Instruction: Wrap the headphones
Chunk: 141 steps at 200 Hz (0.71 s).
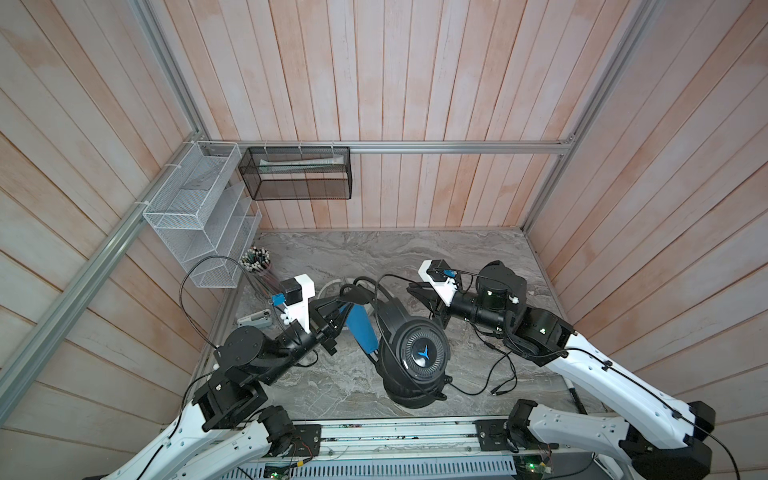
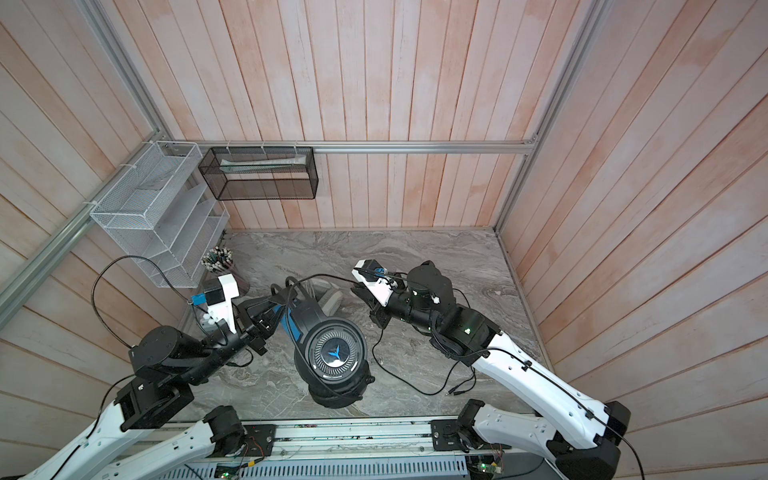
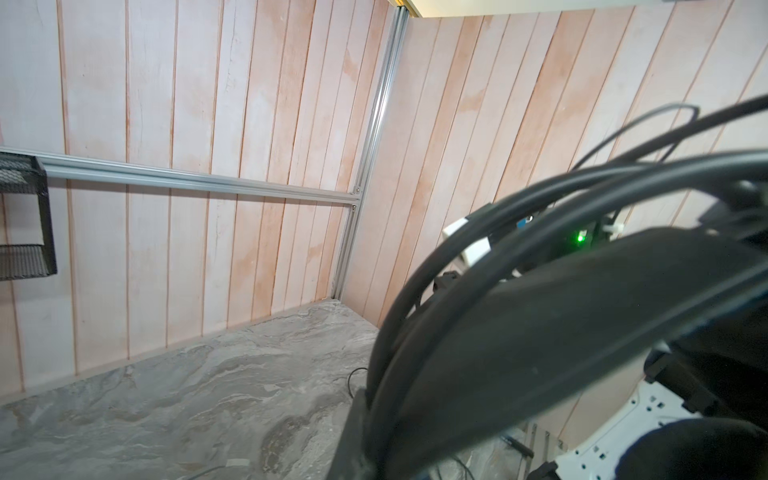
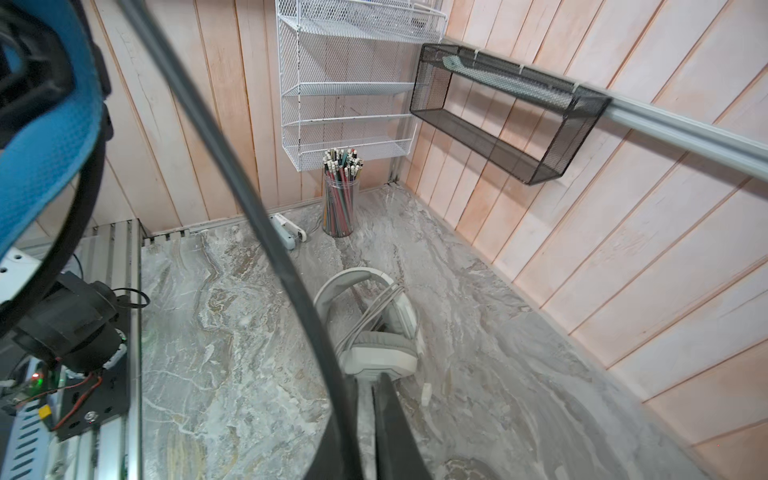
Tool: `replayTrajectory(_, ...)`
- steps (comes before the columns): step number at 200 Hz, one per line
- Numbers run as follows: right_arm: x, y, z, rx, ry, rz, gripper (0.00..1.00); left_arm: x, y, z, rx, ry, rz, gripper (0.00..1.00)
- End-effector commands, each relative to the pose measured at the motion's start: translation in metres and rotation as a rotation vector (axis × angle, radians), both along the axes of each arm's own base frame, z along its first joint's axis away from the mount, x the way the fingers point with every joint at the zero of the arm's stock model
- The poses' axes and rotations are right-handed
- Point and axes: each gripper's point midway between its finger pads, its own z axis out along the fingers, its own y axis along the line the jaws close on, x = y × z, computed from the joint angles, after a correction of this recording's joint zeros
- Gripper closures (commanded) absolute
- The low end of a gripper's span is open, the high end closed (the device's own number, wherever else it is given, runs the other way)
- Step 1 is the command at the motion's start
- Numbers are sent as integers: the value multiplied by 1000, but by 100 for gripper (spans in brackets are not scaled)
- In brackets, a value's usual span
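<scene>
The black headphones [image 1: 419, 353] [image 2: 332, 353] hang in the air over mid-table, the blue-lined headband [image 1: 359, 328] arching up to the left. My left gripper [image 1: 345, 300] [image 2: 270, 309] is shut on the top of that headband [image 3: 540, 332]; one finger [image 3: 353, 440] shows beside it. Their black cable [image 1: 486, 374] [image 4: 266, 216] loops over the table on the right and also crosses above the headband toward my right gripper [image 1: 415, 291] [image 2: 360, 296] [image 4: 371, 380]. That gripper's jaws stand a narrow gap apart, the cable lying along one finger. The white headphones [image 4: 374, 332] [image 2: 328, 297] lie behind, cable bundled.
A white mesh shelf [image 1: 195, 224] and a black mesh basket [image 1: 297, 174] hang on the walls at the back left. A cup of pencils [image 4: 340, 203] and a small white device [image 4: 289, 232] stand in that corner. The cable's plug [image 1: 496, 391] lies front right.
</scene>
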Motion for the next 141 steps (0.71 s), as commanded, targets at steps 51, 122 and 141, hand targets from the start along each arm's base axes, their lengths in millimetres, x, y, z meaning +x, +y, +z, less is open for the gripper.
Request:
replayTrajectory(51,-6,-6,-16,181,26,3,43,16,25,49,-404,168,64,100)
replayTrajectory(122,-3,-25,-84,357,117,-78,21,37,29,55,-412,313,168,100)
replayTrajectory(141,-10,-22,-97,430,123,-30,9,42,27,63,-373,341,198,100)
